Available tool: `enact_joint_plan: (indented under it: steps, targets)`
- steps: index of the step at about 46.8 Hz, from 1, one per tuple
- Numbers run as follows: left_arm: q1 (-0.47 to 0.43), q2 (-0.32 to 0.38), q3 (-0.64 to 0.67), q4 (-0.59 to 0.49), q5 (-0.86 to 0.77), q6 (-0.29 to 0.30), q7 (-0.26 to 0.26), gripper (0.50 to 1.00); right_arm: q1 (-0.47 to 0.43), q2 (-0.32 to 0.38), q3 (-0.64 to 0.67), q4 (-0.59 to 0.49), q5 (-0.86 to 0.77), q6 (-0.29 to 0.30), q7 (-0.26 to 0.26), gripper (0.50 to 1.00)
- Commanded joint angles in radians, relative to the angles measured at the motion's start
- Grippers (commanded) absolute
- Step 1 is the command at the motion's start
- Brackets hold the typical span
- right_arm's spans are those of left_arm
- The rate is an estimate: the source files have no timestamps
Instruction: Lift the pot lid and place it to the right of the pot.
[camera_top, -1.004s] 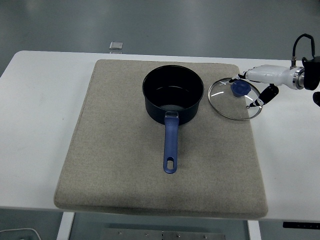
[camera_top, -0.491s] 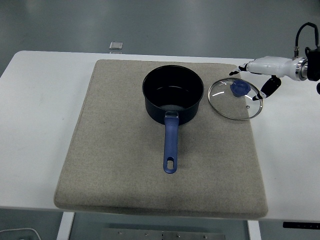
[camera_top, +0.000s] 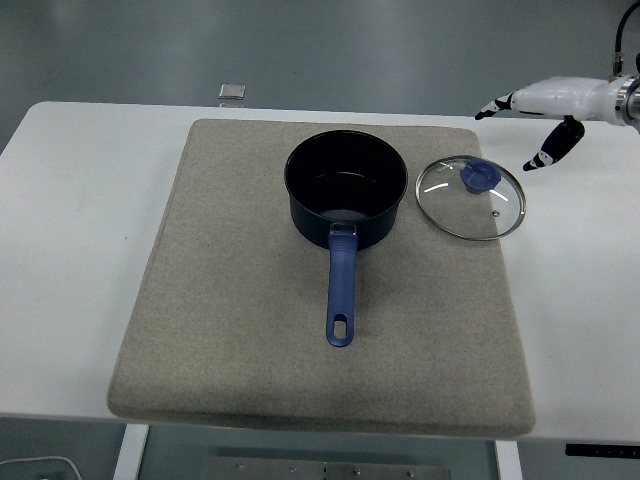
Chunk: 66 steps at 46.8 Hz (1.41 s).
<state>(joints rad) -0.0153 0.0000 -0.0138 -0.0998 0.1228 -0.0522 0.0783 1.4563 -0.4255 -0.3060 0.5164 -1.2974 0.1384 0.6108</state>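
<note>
A dark blue pot (camera_top: 346, 190) with a blue handle (camera_top: 342, 290) pointing toward the near edge stands uncovered on the grey mat (camera_top: 240, 330). Its glass lid (camera_top: 470, 197), with a blue knob (camera_top: 479, 177), lies flat on the mat just right of the pot, near the mat's right edge. My right hand (camera_top: 517, 132), white with black fingertips, hovers above and to the right of the lid, fingers spread and holding nothing. The left arm does not show.
The mat covers most of the white table (camera_top: 70, 230). A small grey square object (camera_top: 232, 91) lies at the table's far edge. Bare table strips run along both sides of the mat.
My right hand has drawn back up and to the right. The lid stays where it lay.
</note>
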Motion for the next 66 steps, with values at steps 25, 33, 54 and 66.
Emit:
enact_joint_plan:
  steps: [25,33,54,66]
  targets:
    - [-0.002,0.0,0.0,0.008,0.0,0.0,0.0,1.0,0.044,0.018,0.12,0.103,0.315,-0.112,0.0,0.911]
    - [0.0,0.0,0.0,0.008,0.0,0.0,0.0,1.0,0.036,0.019,0.179,0.102,0.523,-0.106,0.0,0.911]
    - [0.0,0.0,0.0,0.008,0.0,0.0,0.0,1.0,-0.051,0.057,0.202,0.097,0.765,-0.106,0.0,0.911]
    - [0.0,0.0,0.0,0.008,0.0,0.0,0.0,1.0,-0.08,0.077,0.202,0.094,0.816,-0.106,0.0,0.911]
